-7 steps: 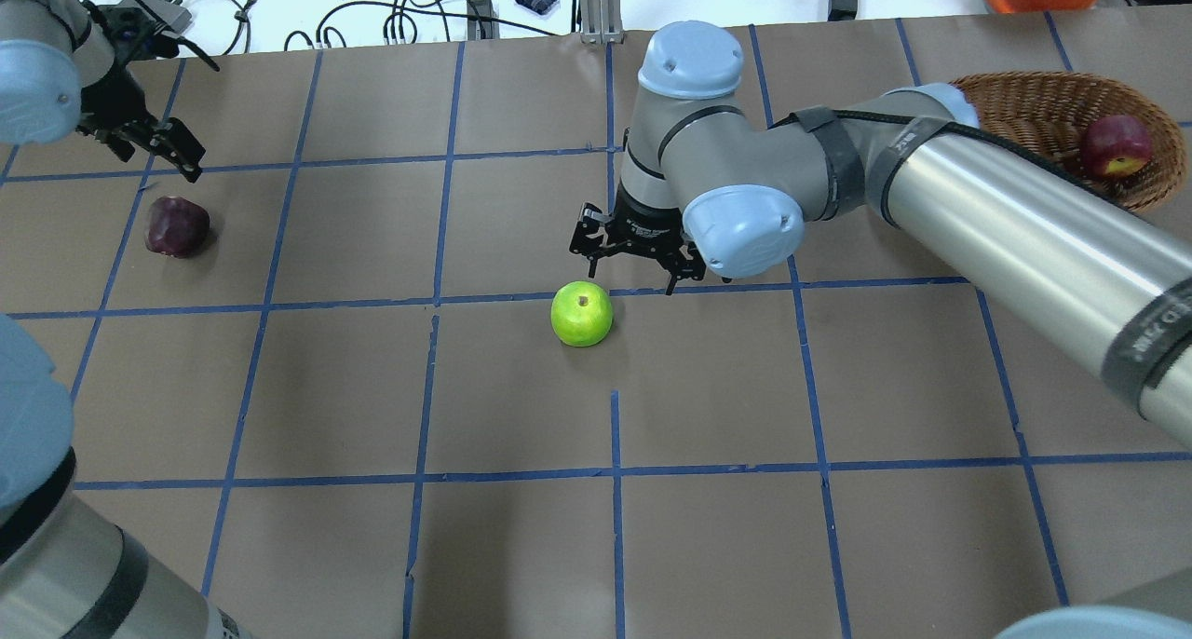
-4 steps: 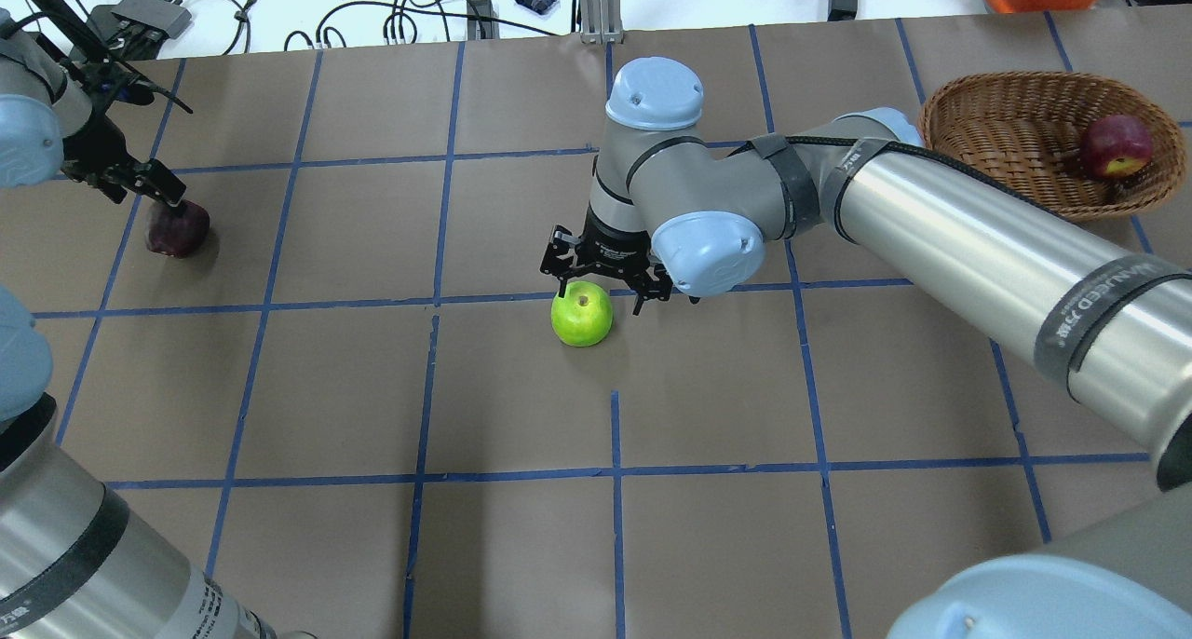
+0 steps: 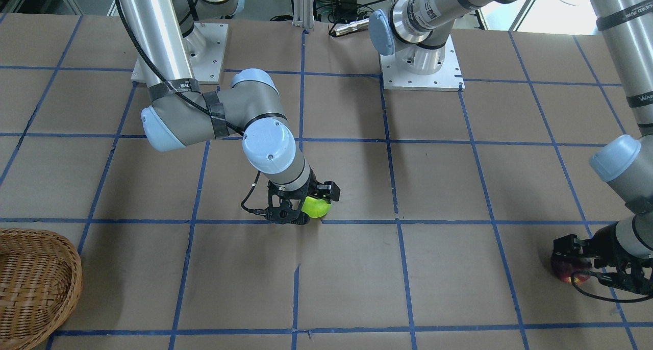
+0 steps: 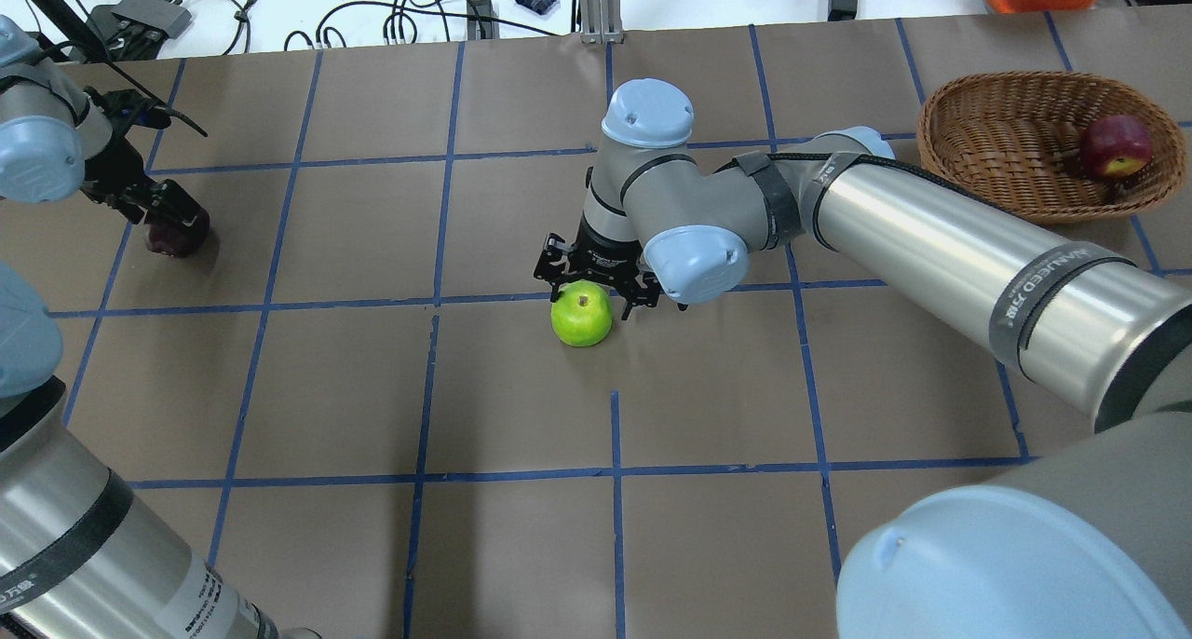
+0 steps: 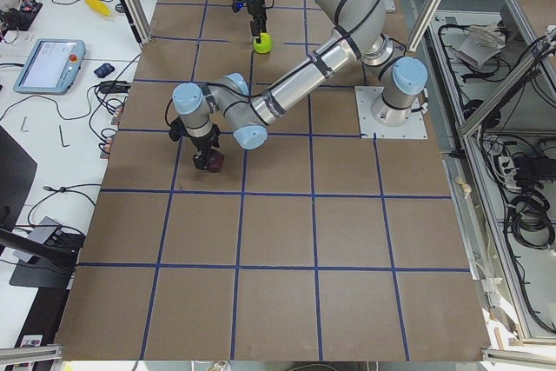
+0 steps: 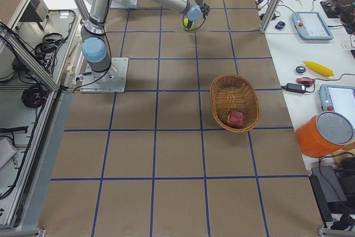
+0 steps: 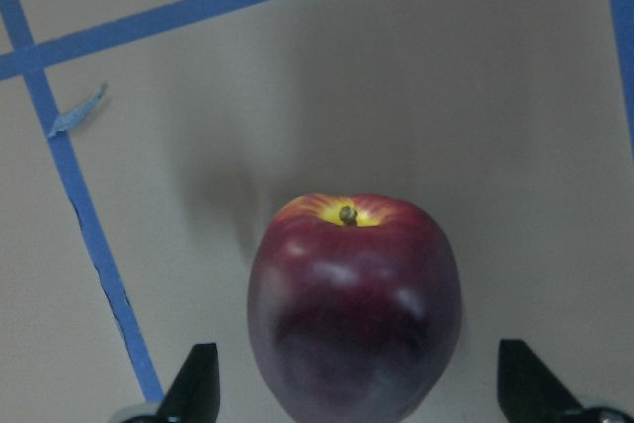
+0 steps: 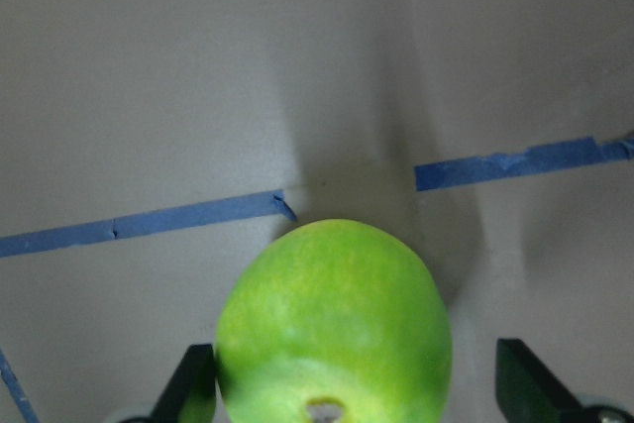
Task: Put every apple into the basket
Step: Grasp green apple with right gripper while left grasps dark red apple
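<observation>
Unclenched left end effector (image 4: 168, 215) half-hides the maroon apple (image 4: 175, 241); right end effector (image 4: 593, 294), also unclenched, straddles the green apple (image 4: 582, 320).

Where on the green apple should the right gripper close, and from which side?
Across its widest middle, from straight above. The green apple sits stem dimple roughly up, and the open right gripper straddles it with one finger each side, so the flanks likely seat best.

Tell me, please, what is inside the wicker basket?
One red apple lies inside the basket, near its wall. The rest of the inside shows bare weave. The spot under the apple is covered.
</observation>
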Controlling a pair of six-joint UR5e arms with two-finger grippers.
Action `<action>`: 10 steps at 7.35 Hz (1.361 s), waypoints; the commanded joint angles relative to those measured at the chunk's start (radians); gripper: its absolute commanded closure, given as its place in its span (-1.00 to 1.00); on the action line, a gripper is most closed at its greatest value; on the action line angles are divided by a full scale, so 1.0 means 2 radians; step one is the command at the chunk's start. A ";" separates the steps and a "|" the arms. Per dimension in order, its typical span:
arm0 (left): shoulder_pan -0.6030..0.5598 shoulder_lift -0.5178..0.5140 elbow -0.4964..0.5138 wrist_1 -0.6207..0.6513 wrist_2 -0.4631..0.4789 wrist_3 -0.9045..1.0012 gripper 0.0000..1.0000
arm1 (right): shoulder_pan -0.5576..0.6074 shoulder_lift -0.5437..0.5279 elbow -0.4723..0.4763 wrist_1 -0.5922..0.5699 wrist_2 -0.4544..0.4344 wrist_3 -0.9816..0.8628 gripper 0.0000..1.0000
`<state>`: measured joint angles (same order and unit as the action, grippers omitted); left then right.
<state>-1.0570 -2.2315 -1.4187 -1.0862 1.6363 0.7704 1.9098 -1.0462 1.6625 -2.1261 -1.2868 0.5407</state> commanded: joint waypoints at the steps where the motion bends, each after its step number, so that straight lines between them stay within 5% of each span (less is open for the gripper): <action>1: 0.004 -0.016 -0.001 0.017 -0.004 -0.001 -1.00 | 0.000 0.008 -0.001 -0.001 0.015 0.001 -1.00; 3: 0.008 -0.011 0.002 0.017 -0.001 0.002 0.29 | 0.000 0.013 0.000 -0.002 0.016 0.001 -1.00; 4: -0.003 0.001 0.001 0.005 -0.001 -0.002 0.30 | 0.000 0.013 -0.001 -0.006 0.015 0.006 -0.29; 5: -0.019 0.023 0.004 -0.052 -0.004 -0.009 0.30 | 0.000 0.014 0.000 -0.055 0.009 0.008 0.97; 7: -0.071 0.072 -0.008 -0.158 -0.032 -0.106 0.31 | -0.006 0.002 -0.004 -0.069 0.007 0.007 1.00; 10: -0.171 0.128 -0.074 -0.163 -0.104 -0.310 0.31 | -0.101 -0.086 -0.004 0.013 -0.028 -0.014 1.00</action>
<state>-1.3048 -2.0191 -1.5126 -1.4126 1.5000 0.3469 1.8097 -1.1435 1.6556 -2.1823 -1.3056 0.5398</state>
